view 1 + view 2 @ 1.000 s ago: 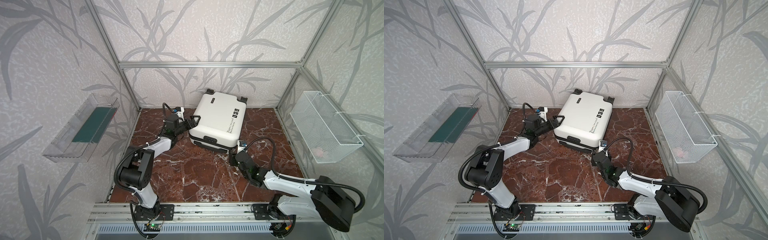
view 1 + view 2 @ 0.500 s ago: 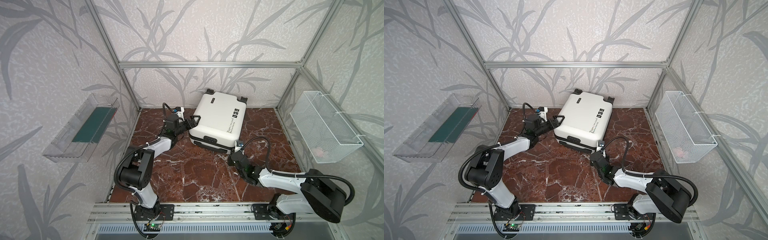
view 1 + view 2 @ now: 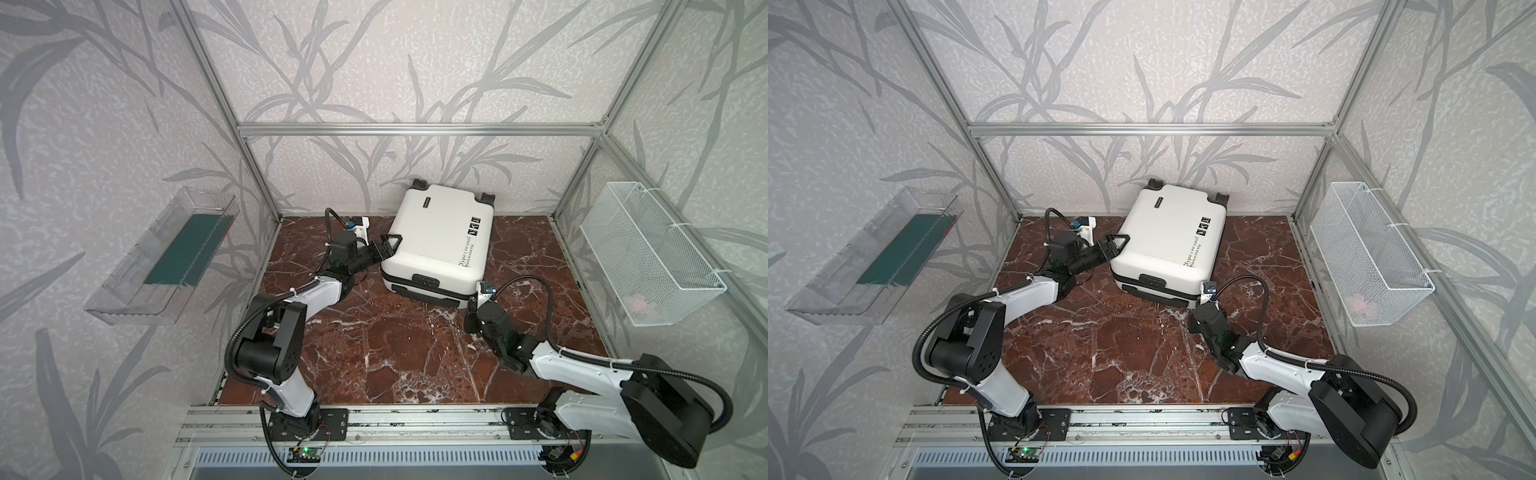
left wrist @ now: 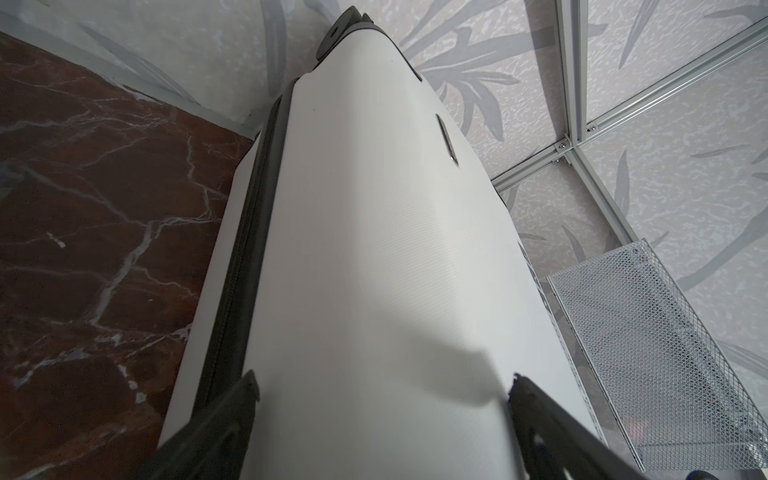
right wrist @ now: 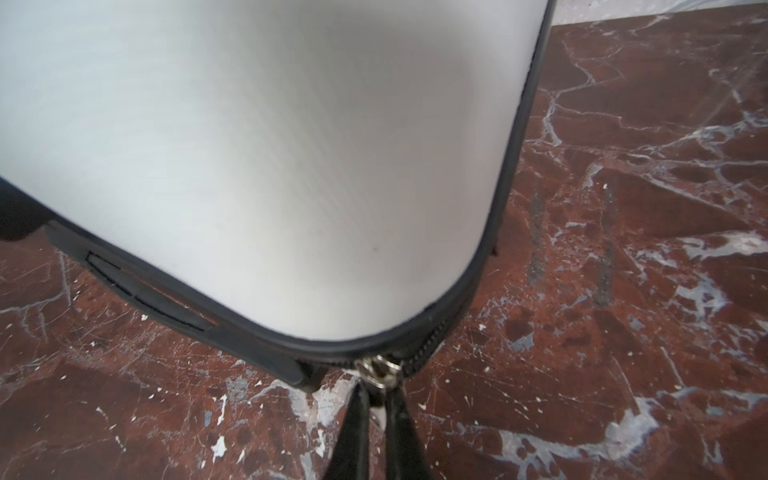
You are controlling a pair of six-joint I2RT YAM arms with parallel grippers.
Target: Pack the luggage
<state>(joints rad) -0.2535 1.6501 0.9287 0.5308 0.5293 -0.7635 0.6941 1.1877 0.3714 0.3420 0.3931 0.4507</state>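
The luggage (image 3: 440, 241) (image 3: 1167, 241), a white hard-shell suitcase, lies flat and closed at the back of the marble floor, wheels toward the back wall. My left gripper (image 3: 384, 249) (image 3: 1115, 245) (image 4: 382, 380) stands open, its fingers straddling the suitcase's left edge with the white shell (image 4: 374, 249) between them. My right gripper (image 3: 471, 301) (image 3: 1196, 309) (image 5: 378, 392) is low at the near right corner of the luggage (image 5: 270, 145). It is shut on the metal zipper pull (image 5: 376, 370) of the black zipper seam.
A white wire mesh basket (image 3: 648, 257) (image 3: 1366, 257) hangs on the right wall with something pink in its near end. A clear plastic bin (image 3: 166, 257) holding a dark green item hangs on the left wall. Aluminium frame posts ring the floor (image 3: 395, 345).
My right gripper has shut on the zipper pull at the suitcase's near right corner, and its arm shifted slightly. The left arm and the suitcase have moved very slightly.
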